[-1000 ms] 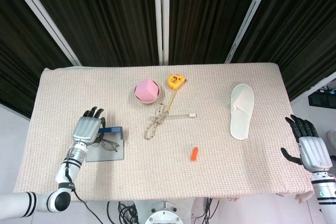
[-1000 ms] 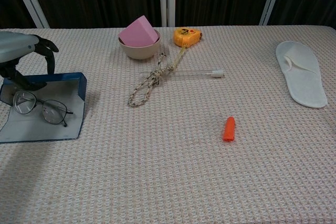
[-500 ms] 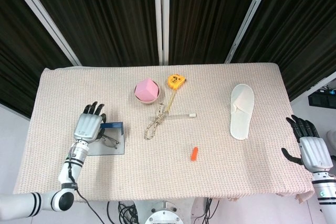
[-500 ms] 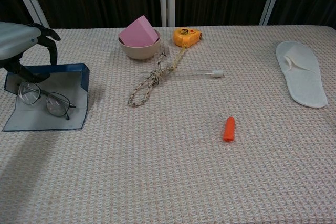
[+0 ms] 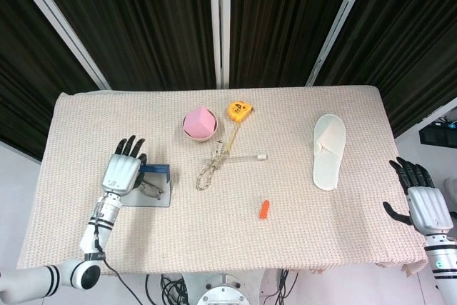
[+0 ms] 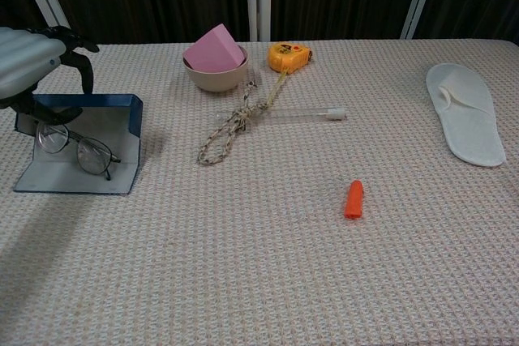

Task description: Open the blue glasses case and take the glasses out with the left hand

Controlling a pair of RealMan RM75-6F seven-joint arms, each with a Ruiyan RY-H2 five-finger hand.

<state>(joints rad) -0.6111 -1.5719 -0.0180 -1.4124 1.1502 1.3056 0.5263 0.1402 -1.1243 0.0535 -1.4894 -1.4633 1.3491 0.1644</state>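
Dark curtains (image 5: 143, 19) behind cloth-covered table (image 5: 321, 226).

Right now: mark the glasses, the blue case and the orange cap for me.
glasses (image 6: 79, 148), chest view, on the bridge between the lenses.
blue glasses case (image 6: 123, 106), chest view, on the upright blue back wall.
orange cap (image 6: 353, 199), chest view, on the middle of its body.

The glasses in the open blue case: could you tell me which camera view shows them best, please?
The chest view: the glasses lie in the open blue case, with lenses and frame distinct. In the head view they are small and partly covered by the left hand.
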